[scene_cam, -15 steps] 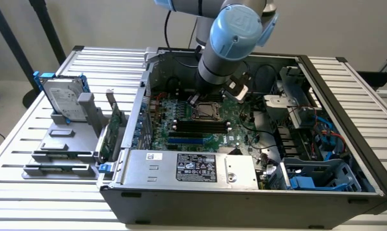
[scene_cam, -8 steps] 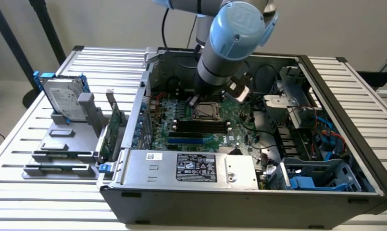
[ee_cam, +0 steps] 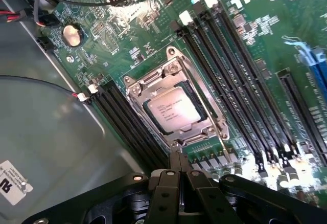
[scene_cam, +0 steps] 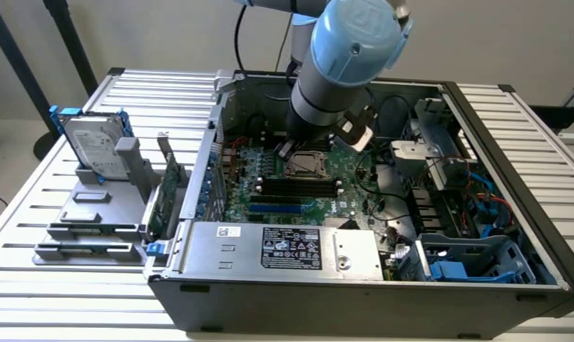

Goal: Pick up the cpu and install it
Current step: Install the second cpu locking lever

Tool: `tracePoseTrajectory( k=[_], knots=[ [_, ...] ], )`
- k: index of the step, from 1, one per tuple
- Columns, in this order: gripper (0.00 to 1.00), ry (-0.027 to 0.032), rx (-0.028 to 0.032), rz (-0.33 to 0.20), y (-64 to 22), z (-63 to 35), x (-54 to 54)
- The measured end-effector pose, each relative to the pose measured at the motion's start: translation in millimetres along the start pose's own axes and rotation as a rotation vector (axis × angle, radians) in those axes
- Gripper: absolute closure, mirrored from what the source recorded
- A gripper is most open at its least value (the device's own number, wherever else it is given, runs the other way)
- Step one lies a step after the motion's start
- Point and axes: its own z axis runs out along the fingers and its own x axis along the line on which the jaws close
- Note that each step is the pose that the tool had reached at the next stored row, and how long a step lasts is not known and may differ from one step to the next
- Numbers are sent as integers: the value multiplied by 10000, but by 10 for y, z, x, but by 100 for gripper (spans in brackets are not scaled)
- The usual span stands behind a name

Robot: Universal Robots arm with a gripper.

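The cpu (ee_cam: 173,110) is a small square chip with a shiny silver top. It lies flat inside the metal socket frame (ee_cam: 153,78) on the green motherboard (ee_cam: 245,45). In the exterior view the socket with the cpu (scene_cam: 311,165) sits just below the arm's wrist. My gripper (ee_cam: 177,158) hangs close above the socket's edge, its two dark fingers pressed together and nothing between them. It is apart from the chip. In the exterior view the gripper (scene_cam: 289,148) is mostly hidden behind the blue and grey arm.
Black memory slots (ee_cam: 240,81) flank the socket on both sides. The open computer case (scene_cam: 515,164) holds cables, a power supply (scene_cam: 287,249) and drive bays. Outside on the exterior view's left stand a hard drive with blue brackets (scene_cam: 95,146) and a green card (scene_cam: 170,182).
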Motion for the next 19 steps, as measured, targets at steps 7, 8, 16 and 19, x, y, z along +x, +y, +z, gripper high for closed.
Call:
tracePoseTrajectory(
  k=[7, 8, 16, 19],
  knots=[
    [89, -21, 50, 54, 71, -172, -138],
    [89, -25, 56, 63, 82, -192, -158],
    [89, -5, 59, 195, 137, -278, -266],
    [89, 12, 39, 244, 122, -251, -292]
  ],
)
